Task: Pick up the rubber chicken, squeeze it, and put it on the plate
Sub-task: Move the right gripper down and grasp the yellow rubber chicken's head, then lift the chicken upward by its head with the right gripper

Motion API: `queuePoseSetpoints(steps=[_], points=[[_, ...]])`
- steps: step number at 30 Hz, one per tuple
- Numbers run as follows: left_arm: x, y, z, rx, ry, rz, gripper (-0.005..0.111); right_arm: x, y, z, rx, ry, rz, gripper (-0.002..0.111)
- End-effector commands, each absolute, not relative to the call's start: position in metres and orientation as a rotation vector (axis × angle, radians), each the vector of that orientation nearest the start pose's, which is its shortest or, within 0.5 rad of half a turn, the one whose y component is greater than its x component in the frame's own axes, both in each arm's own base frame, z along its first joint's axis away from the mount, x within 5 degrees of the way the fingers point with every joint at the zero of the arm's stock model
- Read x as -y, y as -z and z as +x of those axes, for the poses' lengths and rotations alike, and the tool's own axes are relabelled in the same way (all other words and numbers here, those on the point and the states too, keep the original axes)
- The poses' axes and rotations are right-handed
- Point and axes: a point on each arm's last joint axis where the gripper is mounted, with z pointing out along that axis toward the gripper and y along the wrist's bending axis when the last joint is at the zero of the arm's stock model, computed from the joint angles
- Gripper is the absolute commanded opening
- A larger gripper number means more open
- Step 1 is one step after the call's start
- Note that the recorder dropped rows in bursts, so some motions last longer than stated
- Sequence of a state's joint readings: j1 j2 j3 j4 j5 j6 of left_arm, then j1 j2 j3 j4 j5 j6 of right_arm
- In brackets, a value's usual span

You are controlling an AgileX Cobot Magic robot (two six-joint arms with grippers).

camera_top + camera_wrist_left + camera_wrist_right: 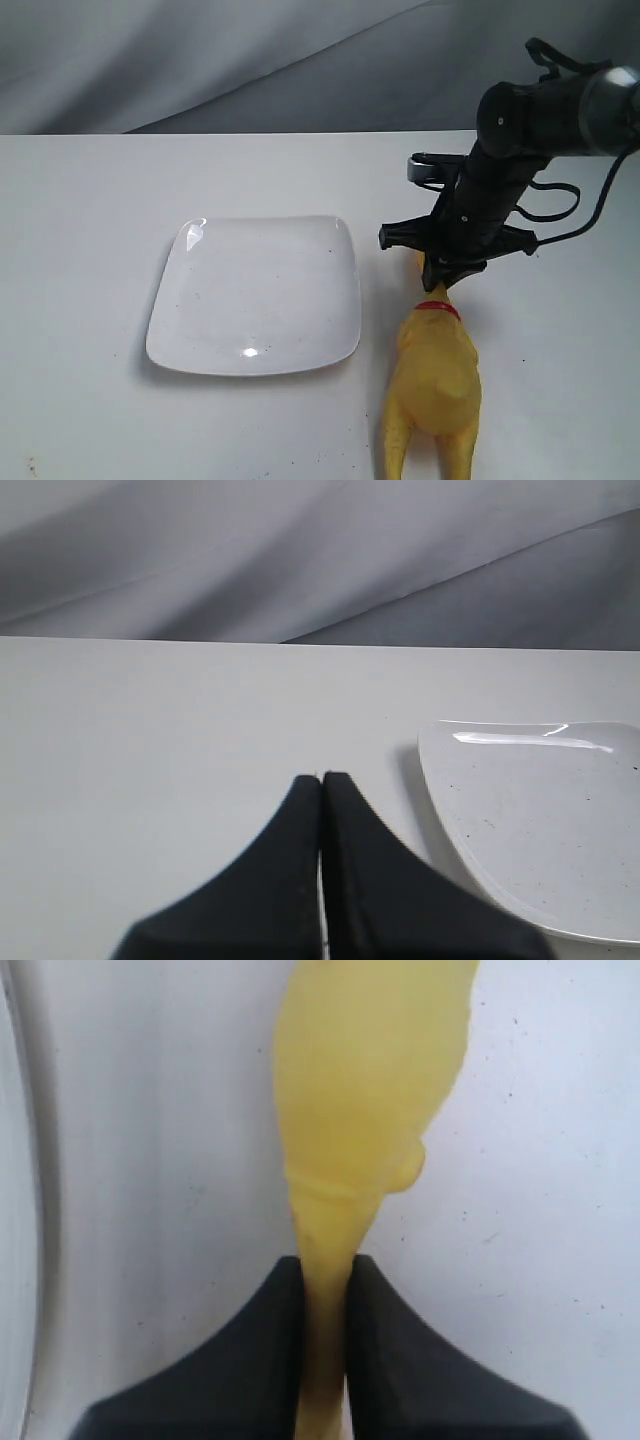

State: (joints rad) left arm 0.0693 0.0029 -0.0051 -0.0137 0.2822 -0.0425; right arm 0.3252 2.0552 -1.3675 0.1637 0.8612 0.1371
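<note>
The yellow rubber chicken point(435, 375) lies on the white table just right of the plate point(200, 300), with its red collar band point(438, 309) near my right gripper point(440, 278). That gripper reaches down from above and is shut on the thin neck. In the right wrist view the two black fingers pinch the yellow neck at my right gripper point(325, 1268), and the chicken's body point(365, 1090) stretches away beyond them. The head and the feet are hidden or cut off. My left gripper point(322, 779) is shut on nothing, over bare table beside the plate point(545, 825).
The glossy white square plate's rim point(10, 1210) shows at the edge of the right wrist view. A grey cloth backdrop point(200, 60) hangs behind the table's far edge. The right arm's cables point(575, 205) loop above the table at the right.
</note>
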Motion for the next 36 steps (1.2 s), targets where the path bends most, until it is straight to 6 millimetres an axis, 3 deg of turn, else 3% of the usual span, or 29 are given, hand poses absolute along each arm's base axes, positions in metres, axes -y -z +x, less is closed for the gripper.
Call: queuePoseSetpoints(steps=[1,7,15,19,22,26,30,36], points=[[-0.003,-0.188,0.055,-1.761,-0.001,-0.116,0.0,-0.137,-0.166,0.374,-2.946,-0.229,-0.178,0.0],[-0.003,-0.188,0.055,-1.761,-0.001,-0.116,0.0,-0.135,-0.249,0.359,-2.688,-0.32,-0.289,0.0],[-0.003,-0.188,0.055,-1.761,-0.001,-0.116,0.0,-0.137,-0.365,0.302,-2.241,-0.572,-0.584,0.0],[-0.003,-0.188,0.055,-1.761,-0.001,-0.116,0.0,-0.139,-0.401,0.274,-2.032,-0.672,-0.721,0.0],[-0.003,-0.188,0.055,-1.761,-0.001,-0.116,0.0,-0.14,-0.414,0.258,-1.951,-0.708,-0.821,0.0],[-0.003,-0.188,0.055,-1.761,-0.001,-0.116,0.0,-0.144,-0.417,0.245,-1.922,-0.795,-0.928,0.0],[-0.003,-0.188,0.055,-1.761,-0.001,-0.116,0.0,-0.155,-0.408,0.237,-1.864,-0.896,-1.026,0.0],[-0.004,-0.201,0.056,-1.622,-0.051,-0.066,0.0,-0.181,-0.385,0.224,-1.793,-0.873,-1.161,0.0]])
